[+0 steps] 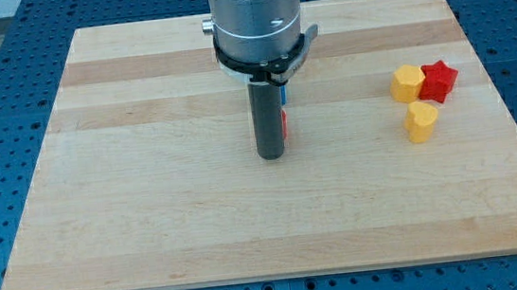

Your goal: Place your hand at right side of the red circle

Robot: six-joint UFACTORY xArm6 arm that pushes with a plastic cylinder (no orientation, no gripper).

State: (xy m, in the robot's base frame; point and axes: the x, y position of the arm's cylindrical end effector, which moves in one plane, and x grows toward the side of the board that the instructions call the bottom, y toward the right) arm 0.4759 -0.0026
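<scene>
My dark rod comes down in the middle of the view and its tip (pixel 271 153) rests on the wooden board (pixel 150 203). A red block (pixel 284 122), almost wholly hidden behind the rod, shows as a thin sliver at the rod's right edge; its shape cannot be made out. A blue block (pixel 282 94) shows as a sliver just above it, also mostly hidden. My tip stands just to the left of and below the red sliver, touching or nearly touching it.
At the view's right stand a yellow hexagon-like block (pixel 407 84), a red star block (pixel 440 81) touching it, and a yellow heart block (pixel 421 121) below them. A blue perforated table surrounds the board.
</scene>
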